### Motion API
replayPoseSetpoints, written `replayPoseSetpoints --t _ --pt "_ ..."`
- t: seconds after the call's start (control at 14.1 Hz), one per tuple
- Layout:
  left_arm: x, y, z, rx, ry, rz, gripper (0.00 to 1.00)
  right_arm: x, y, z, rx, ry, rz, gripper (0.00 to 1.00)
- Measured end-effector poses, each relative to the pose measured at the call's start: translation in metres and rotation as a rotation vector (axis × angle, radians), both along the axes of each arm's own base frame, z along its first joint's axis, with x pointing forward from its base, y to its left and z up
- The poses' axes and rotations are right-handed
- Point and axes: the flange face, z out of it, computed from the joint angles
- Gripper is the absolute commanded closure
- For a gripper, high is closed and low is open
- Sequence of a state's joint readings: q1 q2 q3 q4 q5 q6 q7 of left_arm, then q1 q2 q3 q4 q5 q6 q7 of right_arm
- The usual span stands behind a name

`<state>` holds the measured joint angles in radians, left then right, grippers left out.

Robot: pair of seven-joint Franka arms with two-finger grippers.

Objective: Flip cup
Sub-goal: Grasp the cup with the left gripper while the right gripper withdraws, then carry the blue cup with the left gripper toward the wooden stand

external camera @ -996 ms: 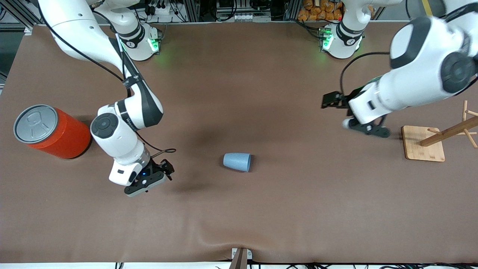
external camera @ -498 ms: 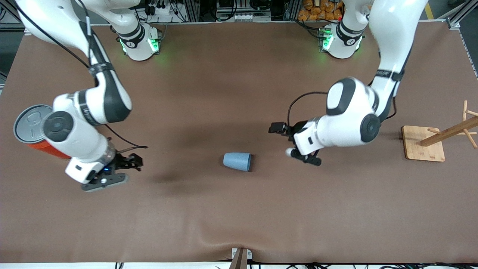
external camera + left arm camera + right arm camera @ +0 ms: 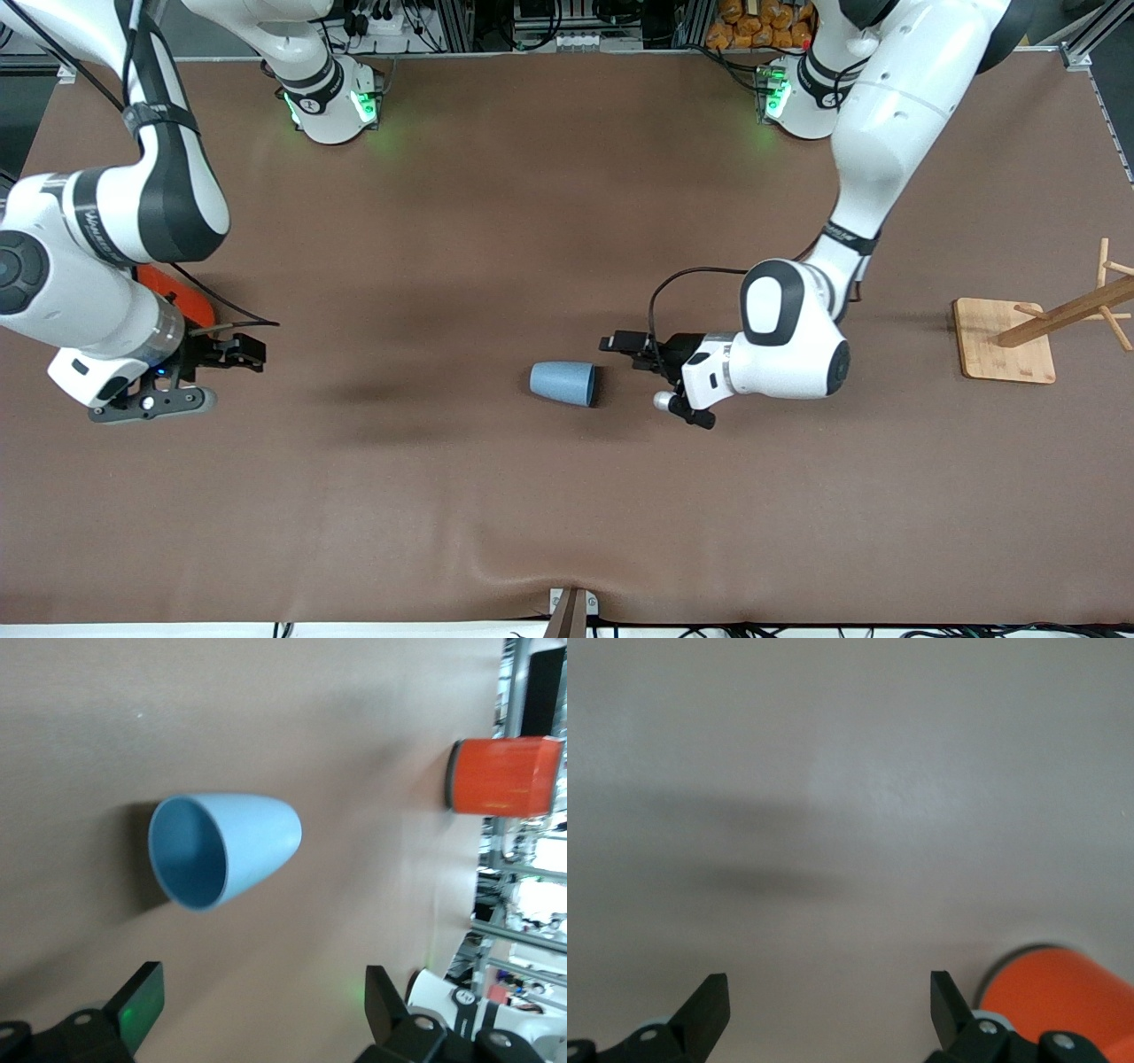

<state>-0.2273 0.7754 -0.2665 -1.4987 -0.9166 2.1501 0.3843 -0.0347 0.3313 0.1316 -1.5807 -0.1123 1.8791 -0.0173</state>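
brown mat table (image 3: 567,496) | left gripper (image 3: 640,372) spread wide, mouth of small light-blue tapered plastic cup (image 3: 563,383) lying sideways just ahead | advance downward, pinch rim wall, then rotate upright | right gripper (image 3: 232,368) wide, empty, still moving high up near orange canister (image 3: 182,301)

no readable text, label, brand or number on anything. only faint, illegible light lettering along the dark band of the right arm (image 3: 93,232).
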Motion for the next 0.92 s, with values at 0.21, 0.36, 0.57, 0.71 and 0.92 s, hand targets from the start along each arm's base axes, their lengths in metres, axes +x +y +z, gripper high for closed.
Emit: replayPoseSetpoints --t 0.21,0.36,0.57,0.71,0.92 --pt "0.002 -0.002 -0.032 -0.021 -0.011 0.012 0.25 -0.014 -0.022 0.023 -0.012 0.038 -0.043 0.00" --pt "0.009 -0.002 -0.041 -0.032 -0.021 0.022 0.30 -0.027 -0.034 0.041 -0.019 0.063 -0.065 0.00" --pt "0.013 -0.015 -0.049 -0.035 -0.042 0.046 0.33 -0.047 -0.034 0.056 0.043 0.080 -0.095 0.00" --pt "0.007 -0.029 -0.056 -0.039 -0.043 0.065 0.37 -0.057 -0.038 0.057 0.058 0.085 -0.109 0.00" --pt "-0.001 -0.045 -0.061 -0.051 -0.034 0.080 0.62 -0.066 -0.037 0.050 0.059 0.053 -0.109 0.00"
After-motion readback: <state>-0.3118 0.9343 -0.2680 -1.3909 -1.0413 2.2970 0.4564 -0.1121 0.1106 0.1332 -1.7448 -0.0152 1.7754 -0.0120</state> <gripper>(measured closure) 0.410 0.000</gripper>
